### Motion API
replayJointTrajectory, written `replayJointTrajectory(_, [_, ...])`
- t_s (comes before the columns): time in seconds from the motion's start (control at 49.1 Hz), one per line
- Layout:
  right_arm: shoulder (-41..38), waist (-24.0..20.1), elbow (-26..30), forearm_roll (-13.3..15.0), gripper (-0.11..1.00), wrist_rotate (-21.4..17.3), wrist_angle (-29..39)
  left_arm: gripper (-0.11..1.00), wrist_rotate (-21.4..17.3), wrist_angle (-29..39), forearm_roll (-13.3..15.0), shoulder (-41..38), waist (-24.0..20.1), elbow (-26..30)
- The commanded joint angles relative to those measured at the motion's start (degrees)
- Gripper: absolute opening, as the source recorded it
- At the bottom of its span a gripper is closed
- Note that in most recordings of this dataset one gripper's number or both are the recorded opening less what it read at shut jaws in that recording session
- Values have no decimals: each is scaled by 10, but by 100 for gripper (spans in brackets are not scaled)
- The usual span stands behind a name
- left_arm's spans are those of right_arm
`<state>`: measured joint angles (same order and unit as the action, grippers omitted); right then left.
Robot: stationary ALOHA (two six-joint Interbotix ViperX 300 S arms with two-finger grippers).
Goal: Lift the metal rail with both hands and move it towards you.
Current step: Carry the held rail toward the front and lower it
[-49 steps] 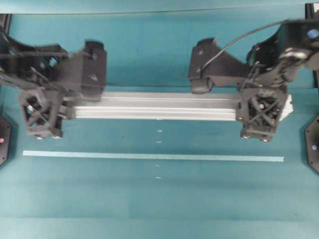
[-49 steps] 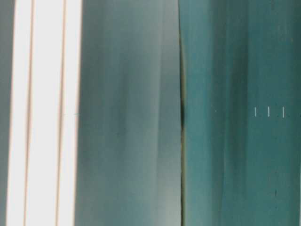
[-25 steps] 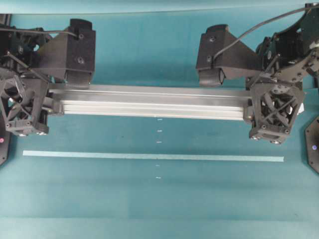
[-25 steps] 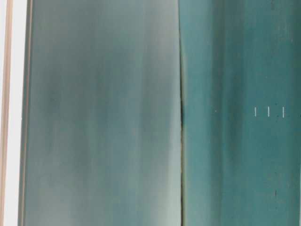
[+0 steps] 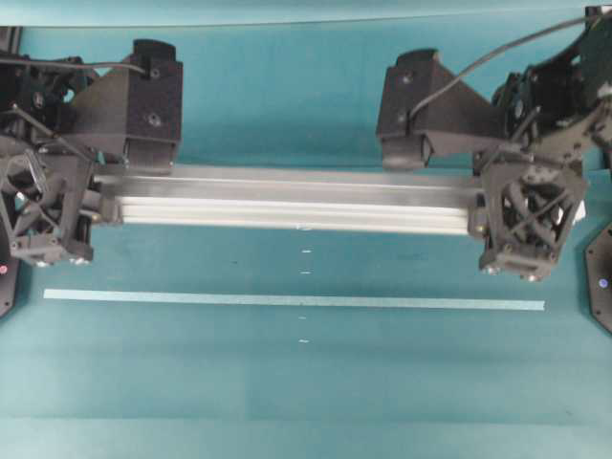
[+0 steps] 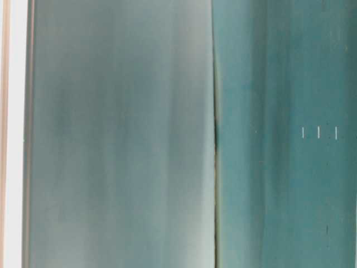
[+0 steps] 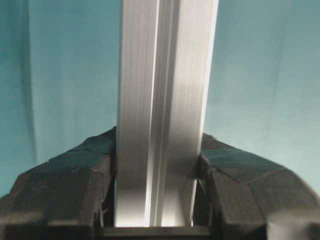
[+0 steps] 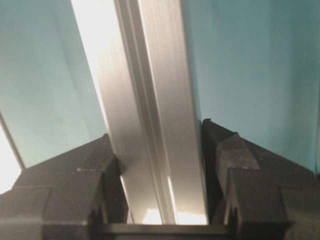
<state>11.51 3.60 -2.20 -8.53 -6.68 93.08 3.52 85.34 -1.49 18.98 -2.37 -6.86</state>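
The metal rail (image 5: pixel 287 199) is a long silver grooved bar lying left to right across the overhead view. My left gripper (image 5: pixel 88 204) holds its left end and my right gripper (image 5: pixel 481 212) holds its right end. In the left wrist view the rail (image 7: pixel 162 100) runs straight up between the two black fingers (image 7: pixel 75 180), which press on both its sides; the left gripper (image 7: pixel 157 167) is shut on it. In the right wrist view the rail (image 8: pixel 145 90) leans slightly left between the fingers (image 8: pixel 245 180), and the right gripper (image 8: pixel 160 172) is shut on it.
A thin pale-blue tape strip (image 5: pixel 287 301) lies on the teal table nearer than the rail, with small white tick marks (image 5: pixel 304 273) on either side of it. Black brackets sit at the right edge (image 5: pixel 601 277) and left edge (image 5: pixel 5 273). The table-level view is a blurred grey and teal close-up.
Over the last second the rail rose and shifted left in the overhead view with both grippers on it. In the last half second almost nothing moved.
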Motion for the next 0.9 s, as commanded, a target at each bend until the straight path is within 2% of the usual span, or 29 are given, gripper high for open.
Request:
replayJointTrajectory(0.0, [-1, -3, -4, -3, 43, -22, -11, 32, 47, -22, -3, 8, -4, -11])
replayJointTrajectory(0.143, [-1, -3, -48, -2, 43, -15, -41, 32, 54, -86, -3, 9, -2, -72])
replayJointTrajectory(0.367, [2, 4, -172, 2, 43, -3, -168, 32, 61, -207, -3, 2, -3, -168])
replayJointTrajectory(0.57, [-11, -2, -250, 4, 43, -1, -267, 32, 62, -310, -4, -39, -3, -239])
replayJointTrajectory(0.693, [-29, -5, -279, 14, 42, 1, -316, 32, 62, -360, -4, -72, -3, -259])
replayJointTrajectory(0.876, [-50, -8, -294, 37, 43, 1, -367, 32, 62, -393, -4, -114, -4, -277])
